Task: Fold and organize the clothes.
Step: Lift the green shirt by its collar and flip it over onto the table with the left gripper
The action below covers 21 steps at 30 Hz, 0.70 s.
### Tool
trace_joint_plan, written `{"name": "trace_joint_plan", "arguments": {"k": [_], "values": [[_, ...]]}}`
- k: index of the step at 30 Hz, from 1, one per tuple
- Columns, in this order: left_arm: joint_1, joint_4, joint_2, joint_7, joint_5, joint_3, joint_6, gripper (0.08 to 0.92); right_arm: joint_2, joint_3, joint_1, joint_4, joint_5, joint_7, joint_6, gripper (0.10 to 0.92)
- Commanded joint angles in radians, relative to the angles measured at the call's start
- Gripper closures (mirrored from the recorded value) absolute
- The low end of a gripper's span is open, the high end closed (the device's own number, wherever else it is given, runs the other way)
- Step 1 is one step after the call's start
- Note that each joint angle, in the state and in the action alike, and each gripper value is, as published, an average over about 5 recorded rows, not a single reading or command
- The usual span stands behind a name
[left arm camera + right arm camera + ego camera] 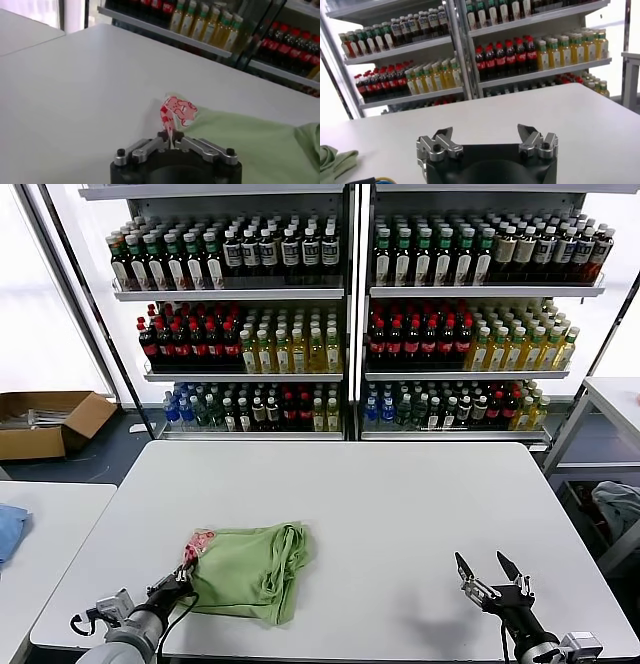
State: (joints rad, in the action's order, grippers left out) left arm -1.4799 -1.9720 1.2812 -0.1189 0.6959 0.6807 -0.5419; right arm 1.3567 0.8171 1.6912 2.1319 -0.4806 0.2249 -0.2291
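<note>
I am pinching the left gripper's (183, 579) fingers on the left edge of the green polo shirt (250, 569) lying bunched on the table (400, 494). The right gripper's (488, 569) fingers are spreading idle. Such a thin pinch risks slipping loose when lifting.

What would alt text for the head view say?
The left gripper is shut on the edge of a folded light green shirt on a white table; the right gripper hovers open, with bottle shelves behind.
</note>
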Motion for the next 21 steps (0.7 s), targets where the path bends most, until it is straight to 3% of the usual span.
{"name": "trace_joint_plan", "arguments": {"k": [1,6,13,17,21], "values": [[-0.001,-0.042,0.021,-0.047,0.076,0.135,0.002,0.892,-0.005,0.009,0.000,-0.004,-0.010,0.001,0.004,0.203],[-0.027,-0.055,-0.033,-0.044,0.133,0.309,0.001,0.893,-0.011,0.014,-0.004,-0.008,-0.023,0.000,0.006,0.203],[-0.072,-0.014,-0.235,-0.030,0.245,0.557,-0.005,0.893,-0.021,0.006,-0.016,-0.013,-0.034,0.000,0.007,0.203],[-0.075,-0.026,-0.323,-0.035,0.279,0.616,-0.018,0.893,-0.020,-0.004,-0.020,-0.011,-0.035,0.000,0.007,0.203],[-0.065,-0.104,-0.333,-0.047,0.264,0.598,-0.033,0.893,-0.016,-0.003,-0.016,0.001,-0.041,0.000,0.007,0.203]]}}
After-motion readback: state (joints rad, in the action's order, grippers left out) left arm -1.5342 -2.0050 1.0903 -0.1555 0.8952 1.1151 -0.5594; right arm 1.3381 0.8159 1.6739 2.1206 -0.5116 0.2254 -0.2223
